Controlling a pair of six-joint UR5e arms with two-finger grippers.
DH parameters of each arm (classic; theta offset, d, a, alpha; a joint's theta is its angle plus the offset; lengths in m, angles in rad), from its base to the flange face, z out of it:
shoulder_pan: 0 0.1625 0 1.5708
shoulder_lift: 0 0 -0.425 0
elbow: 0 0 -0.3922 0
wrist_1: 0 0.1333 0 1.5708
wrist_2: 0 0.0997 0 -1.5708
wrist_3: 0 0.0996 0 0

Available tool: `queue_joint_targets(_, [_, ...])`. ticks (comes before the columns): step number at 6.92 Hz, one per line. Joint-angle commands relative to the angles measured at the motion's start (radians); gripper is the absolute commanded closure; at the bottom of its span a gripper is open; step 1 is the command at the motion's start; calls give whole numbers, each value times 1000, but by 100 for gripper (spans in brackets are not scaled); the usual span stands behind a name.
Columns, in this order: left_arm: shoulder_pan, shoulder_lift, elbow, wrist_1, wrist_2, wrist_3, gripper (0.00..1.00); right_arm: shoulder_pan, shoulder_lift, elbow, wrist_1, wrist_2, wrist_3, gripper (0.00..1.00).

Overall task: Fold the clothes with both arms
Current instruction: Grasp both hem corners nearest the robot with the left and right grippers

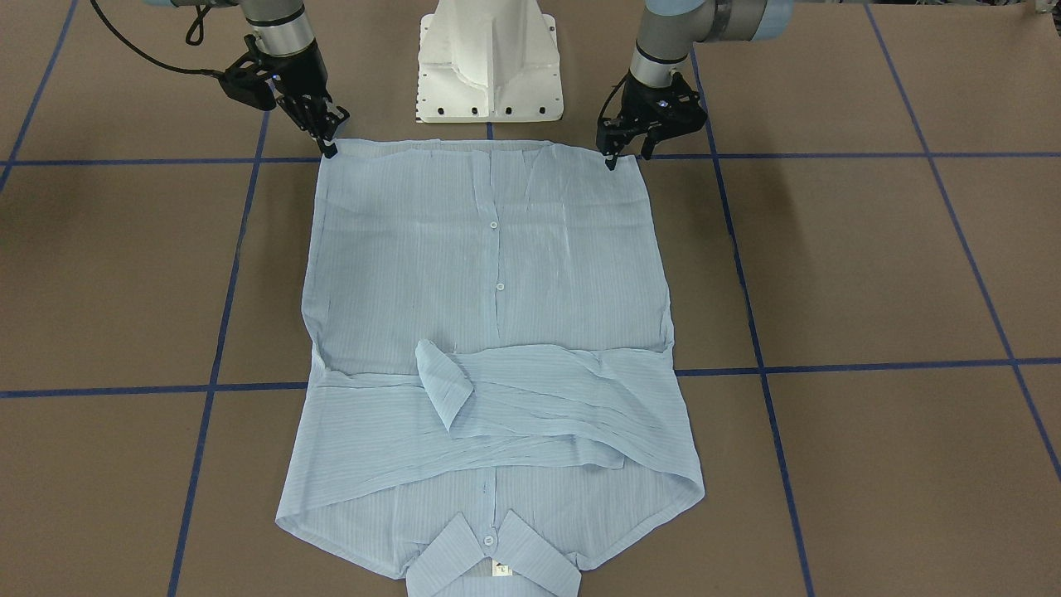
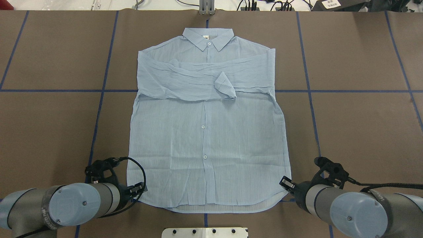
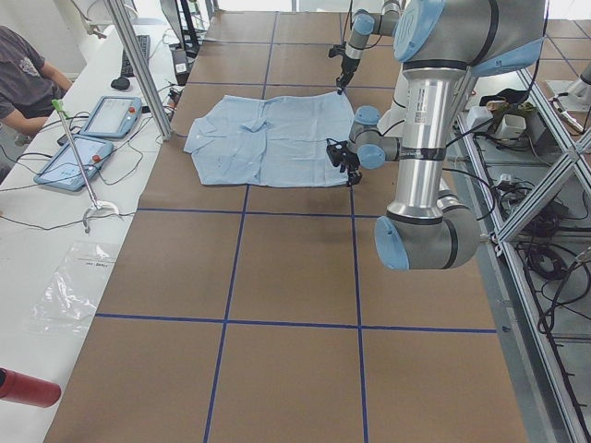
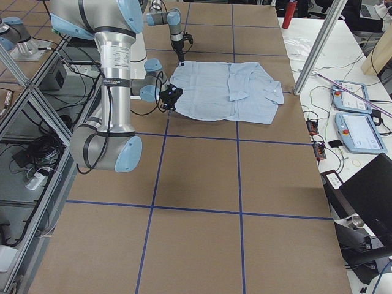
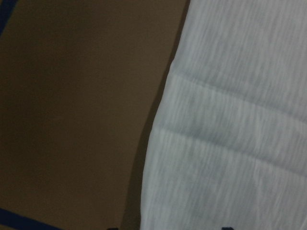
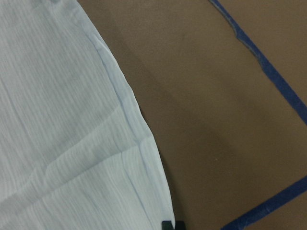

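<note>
I log the left gripper (image 1: 627, 157) as released: its fingers (image 1: 612, 156) stand apart, tips down at one hem corner of the shirt (image 1: 489, 274), one tip over the cloth and the other just off its edge. The right gripper (image 1: 330, 148) has its tips at the other hem corner. Its fingers show close together and at an angle, and it is clenched. The shirt lies flat on the table (image 1: 870, 274), front up and buttoned, hem toward the base (image 1: 489, 66), collar (image 1: 493, 564) on the far side. Both sleeves (image 1: 530, 398) are folded across the chest, with one cuff (image 1: 443, 385) turned up at a slant. The table is brown, crossed by blue tape lines (image 1: 829, 365), one of which runs under the shirt at sleeve level.
</note>
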Motion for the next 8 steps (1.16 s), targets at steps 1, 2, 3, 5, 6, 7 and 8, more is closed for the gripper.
queue_joint_targets(1, [21,1,0,-1,0,-83,70,0,0,0,0,0,0,100])
queue_joint_targets(2, [26,1,-5,-1,-2,-91,100,1,0,0,0,0,0,100])
queue_joint_targets(3, [24,-2,-10,0,-2,-91,100,0,0,0,0,0,0,100])
queue_joint_targets(5, [21,3,-19,0,-2,-89,100,0,2,-1,0,-3,2,100])
queue_joint_targets(6, [17,7,-31,0,-2,-86,100,0,2,-1,0,-3,2,100])
queue_joint_targets(7, [15,7,-42,0,-3,-86,100,1,2,-1,0,-5,2,100])
queue_joint_targets(8, [15,7,-46,0,-2,-85,100,4,4,2,0,-5,2,100])
